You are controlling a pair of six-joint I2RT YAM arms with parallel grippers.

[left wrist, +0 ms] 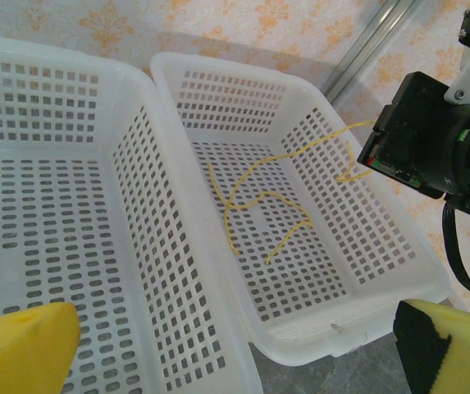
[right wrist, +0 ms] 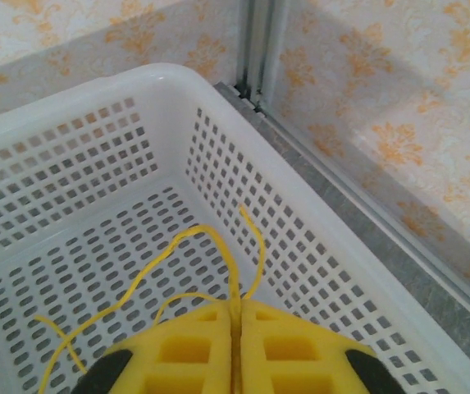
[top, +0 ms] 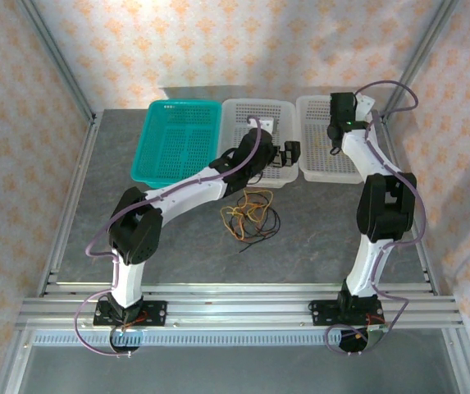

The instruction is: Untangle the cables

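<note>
A teal basket (top: 177,148) sits at the far left of the counter (top: 177,246). Next to it, the left hand (top: 288,153) hangs over the middle white basket (top: 243,111), its yellow pads (left wrist: 21,349) spread wide and holding nothing. Nearer, about mid-counter, lies the tangle (top: 249,215). It is a small nest of thin loops in orange-red and black, perhaps with yellowish strands mixed in, though the top view is too coarse to separate them.

To the right, a yellow cable (left wrist: 230,205) wanders in loose curves across the floor of the right white basket (top: 317,160). One stretch rises into the right hand (right wrist: 235,316), whose pads are pressed together on it.

These wires look very light and limp. They would probably sag, drag their neighbours along and snag on the basket slots. A thin strand could also slip out of a soft grip. A free end or an outer loop seems the best place to pinch, rather than the knotted middle.
</note>
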